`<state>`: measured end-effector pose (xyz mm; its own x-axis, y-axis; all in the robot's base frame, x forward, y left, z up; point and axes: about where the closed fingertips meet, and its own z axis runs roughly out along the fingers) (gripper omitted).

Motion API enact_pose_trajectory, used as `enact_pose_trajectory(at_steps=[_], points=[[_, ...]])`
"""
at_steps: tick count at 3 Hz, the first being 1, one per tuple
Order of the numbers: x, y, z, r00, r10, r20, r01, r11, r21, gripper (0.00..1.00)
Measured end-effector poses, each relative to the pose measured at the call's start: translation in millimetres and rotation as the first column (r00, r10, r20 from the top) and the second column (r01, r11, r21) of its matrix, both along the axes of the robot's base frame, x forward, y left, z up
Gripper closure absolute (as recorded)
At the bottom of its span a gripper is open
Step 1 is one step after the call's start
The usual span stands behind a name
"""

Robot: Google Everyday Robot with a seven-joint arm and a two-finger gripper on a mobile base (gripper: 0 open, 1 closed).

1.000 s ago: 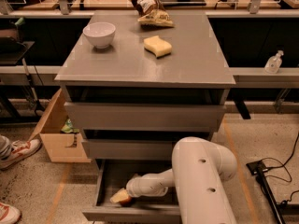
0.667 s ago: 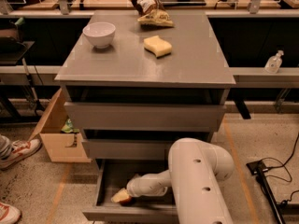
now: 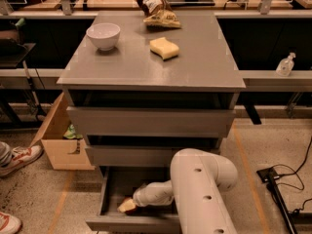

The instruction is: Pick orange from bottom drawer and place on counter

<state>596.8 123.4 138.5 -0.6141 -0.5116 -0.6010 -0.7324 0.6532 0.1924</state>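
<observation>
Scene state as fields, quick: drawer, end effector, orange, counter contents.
bottom drawer: open, arm reaching in
end effector: down inside the bottom drawer, toward its left front
orange: not on the counter; in the drawer, at the gripper's fingers
counter: holds white bowl, yellow sponge, snack bag

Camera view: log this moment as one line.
gripper: inside open shallow grey bottom drawer | small round orange fruit: in the drawer, at the gripper's fingers | flat grey counter: white bowl, pale yellow sponge, crumpled bag, no orange
</observation>
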Motion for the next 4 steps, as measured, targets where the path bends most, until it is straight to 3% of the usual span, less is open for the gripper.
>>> enact_pose_trajectory(at_steps=[1,4], points=[[-1.8,-4.2,-5.5,0.9999,-0.007,-0.009,0.008,1.000,0.006,0.15],[-5.0,-7.9,-9.4,0.9999,-0.001,-0.017,0.001,1.000,0.027,0.84]])
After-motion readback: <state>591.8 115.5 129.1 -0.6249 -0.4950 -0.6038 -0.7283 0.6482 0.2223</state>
